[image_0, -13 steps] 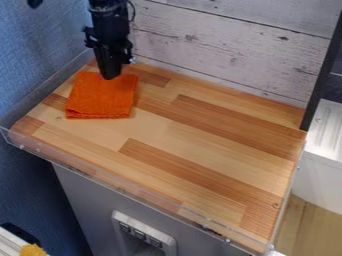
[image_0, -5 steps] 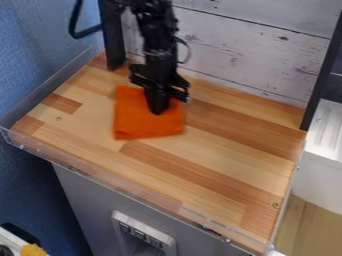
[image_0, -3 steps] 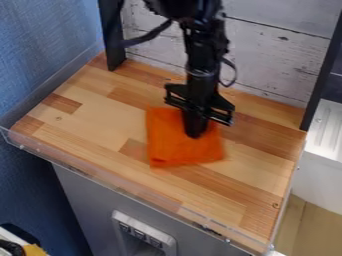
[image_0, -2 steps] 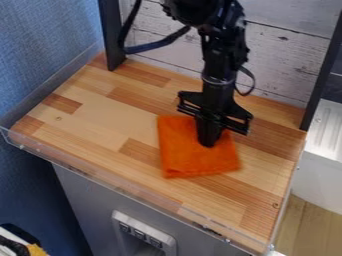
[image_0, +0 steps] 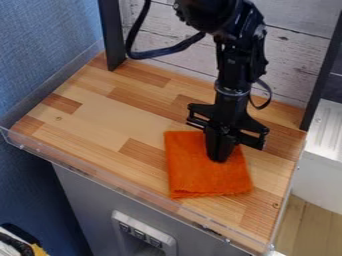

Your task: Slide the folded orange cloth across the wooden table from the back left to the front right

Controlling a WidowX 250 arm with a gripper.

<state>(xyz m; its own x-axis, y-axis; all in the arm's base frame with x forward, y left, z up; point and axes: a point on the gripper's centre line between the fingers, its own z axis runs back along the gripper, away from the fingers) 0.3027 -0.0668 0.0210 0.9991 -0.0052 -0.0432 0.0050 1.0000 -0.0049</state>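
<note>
The black gripper hangs down over the right half of the wooden surface, its tip against the upper part of a folded orange cloth. The cloth lies flat on the wood, roughly square, with its lower edge toward the front rim. Part of its upper right side is hidden behind the gripper. From here I cannot tell whether any fabric is pinched.
The wooden surface has a low clear rim along its front. A whitewashed plank wall stands behind, with black posts at its left and right. At the right is a white ribbed basin.
From the back left, the gripper and the orange cloth have moved together rightward and toward the front. The cloth has stayed folded and turned slightly.
</note>
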